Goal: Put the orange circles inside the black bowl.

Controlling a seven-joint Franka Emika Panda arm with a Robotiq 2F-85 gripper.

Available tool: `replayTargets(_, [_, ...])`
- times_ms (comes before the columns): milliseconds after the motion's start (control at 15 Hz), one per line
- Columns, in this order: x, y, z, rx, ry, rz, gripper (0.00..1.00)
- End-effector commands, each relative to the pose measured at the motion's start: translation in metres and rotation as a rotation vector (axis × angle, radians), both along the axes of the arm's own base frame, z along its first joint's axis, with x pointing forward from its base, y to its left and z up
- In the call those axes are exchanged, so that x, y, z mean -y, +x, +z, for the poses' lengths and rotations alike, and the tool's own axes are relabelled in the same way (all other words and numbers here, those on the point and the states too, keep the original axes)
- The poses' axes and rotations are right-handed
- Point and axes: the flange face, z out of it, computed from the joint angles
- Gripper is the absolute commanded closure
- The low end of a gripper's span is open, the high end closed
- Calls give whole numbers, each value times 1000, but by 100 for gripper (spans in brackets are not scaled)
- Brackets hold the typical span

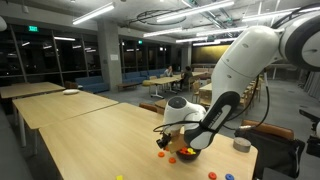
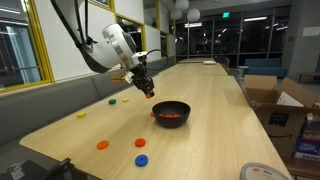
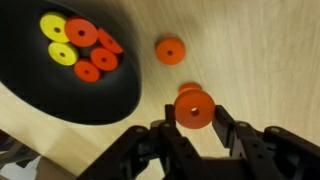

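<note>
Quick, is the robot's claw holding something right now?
Gripper: closed, holding one orange circle.

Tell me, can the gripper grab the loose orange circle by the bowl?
Probably not yet: the gripper is shut on a circle. The loose circle lies close, with bare table between.

Orange circles (image 3: 170, 50), blk bowl (image 3: 112, 96), 2 yellow discs (image 3: 53, 24).
</note>
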Motion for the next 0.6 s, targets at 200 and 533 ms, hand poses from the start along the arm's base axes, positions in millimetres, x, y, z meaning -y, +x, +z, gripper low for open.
replayTargets(200, [45,-16,10,78,-43,-200,74])
replayTargets(533, [66,-32,1,47,-49,-281,74])
